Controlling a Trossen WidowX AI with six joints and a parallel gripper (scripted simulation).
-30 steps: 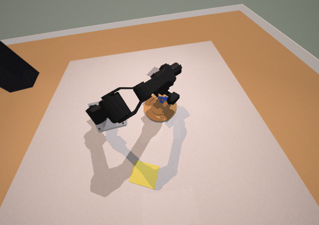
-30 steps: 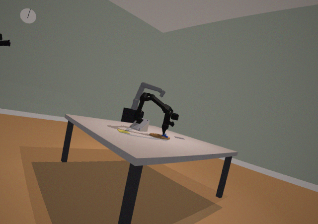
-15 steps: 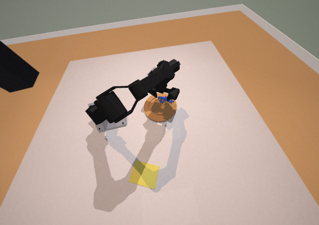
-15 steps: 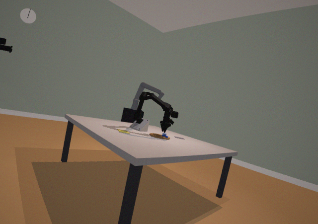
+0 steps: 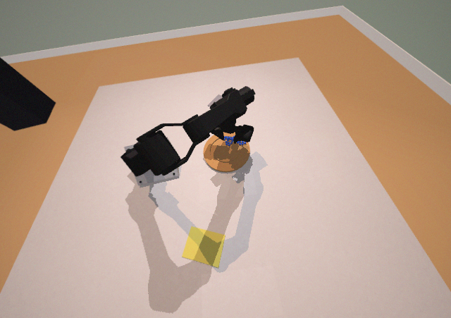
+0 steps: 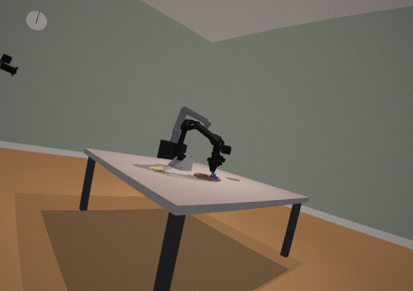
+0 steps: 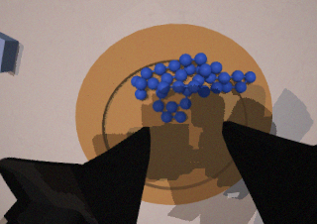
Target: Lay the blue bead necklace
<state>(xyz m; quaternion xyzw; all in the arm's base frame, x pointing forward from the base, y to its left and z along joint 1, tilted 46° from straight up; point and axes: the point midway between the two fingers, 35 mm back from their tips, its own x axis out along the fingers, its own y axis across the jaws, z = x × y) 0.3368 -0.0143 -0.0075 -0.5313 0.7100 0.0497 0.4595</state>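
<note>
The round orange-brown bead board [image 5: 209, 156] [image 6: 201, 175] [image 7: 91, 110] lies flat on the table, with a thin dark circular groove. The blue bead necklace [image 5: 228, 140] [image 6: 213, 176] [image 7: 180, 75] is bunched in a heap on the board. In the wrist view it lies across the upper part of the groove, with one end reaching toward the board's right rim and a small cluster hanging inside the circle. My gripper [image 5: 232, 137] [image 6: 212, 172] [image 7: 186, 131] is open and points down over the board. In the wrist view no beads show between its fingertips; the cluster is just above them.
A yellow square [image 5: 194, 242] [image 6: 159, 170] lies flat on the table [image 5: 309, 216] [image 6: 186, 194]. A thin grey piece [image 6: 232, 179] lies beyond the board. A blue-grey block [image 7: 9, 56] shows at the wrist view's left edge. A grey arm-like stand [image 6: 180, 119] rises behind my arm.
</note>
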